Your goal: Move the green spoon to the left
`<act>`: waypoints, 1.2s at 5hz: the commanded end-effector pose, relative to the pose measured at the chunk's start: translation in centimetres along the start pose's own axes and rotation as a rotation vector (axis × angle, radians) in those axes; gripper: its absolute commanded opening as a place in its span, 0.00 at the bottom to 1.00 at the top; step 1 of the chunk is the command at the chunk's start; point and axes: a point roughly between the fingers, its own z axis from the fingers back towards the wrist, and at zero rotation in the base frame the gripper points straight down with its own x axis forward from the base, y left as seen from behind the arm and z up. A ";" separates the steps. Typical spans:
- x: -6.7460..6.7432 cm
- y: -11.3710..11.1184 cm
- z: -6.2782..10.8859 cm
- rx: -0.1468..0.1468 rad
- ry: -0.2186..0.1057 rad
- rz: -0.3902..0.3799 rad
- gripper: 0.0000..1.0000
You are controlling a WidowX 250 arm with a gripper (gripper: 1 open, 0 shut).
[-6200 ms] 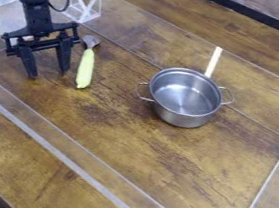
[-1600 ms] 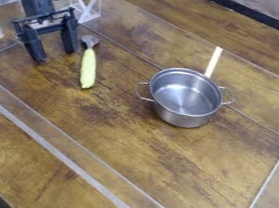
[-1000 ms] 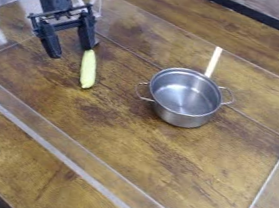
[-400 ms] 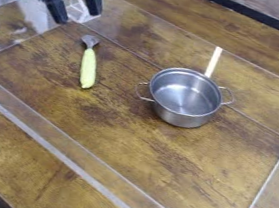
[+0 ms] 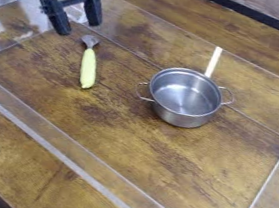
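Camera view looks down on a brown wooden counter point(image 5: 158, 170) with see-through plastic walls point(image 5: 113, 188) around it. At the top left, the black robot arm hangs above the counter. Its fingers point(image 5: 68, 9) point down and are spread apart, with nothing between them. One finger point(image 5: 49, 16) is on the left and the other is on the right. The spoon point(image 5: 87, 61) lies flat on the wood, just below the fingers and a bit to the right of them in the picture. The fingers are not touching it. The spoon has a thick yellow-green handle, and its small silver bowl is at the top end, closest to the fingers. The handle points down toward the near side of the counter. A round, shiny pot point(image 5: 185, 96) stands upright to the right of the spoon, well apart from it. The pot has little handles on its sides, and it looks empty inside. A thin light stick point(image 5: 214, 61) stands up behind the pot, near the far wall. The spoon sits on the left half of the counter, between the arm and the pot. Bright light shines on the plastic at the top left, so that corner is hard to see.
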 end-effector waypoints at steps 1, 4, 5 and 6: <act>-3.5 0.2 6.3 -0.096 -0.078 -0.098 1.00; -2.3 1.4 7.4 -0.104 -0.068 -0.139 1.00; -0.9 1.6 6.5 -0.118 -0.064 -0.102 1.00; -1.0 1.5 6.6 -0.102 -0.057 -0.125 1.00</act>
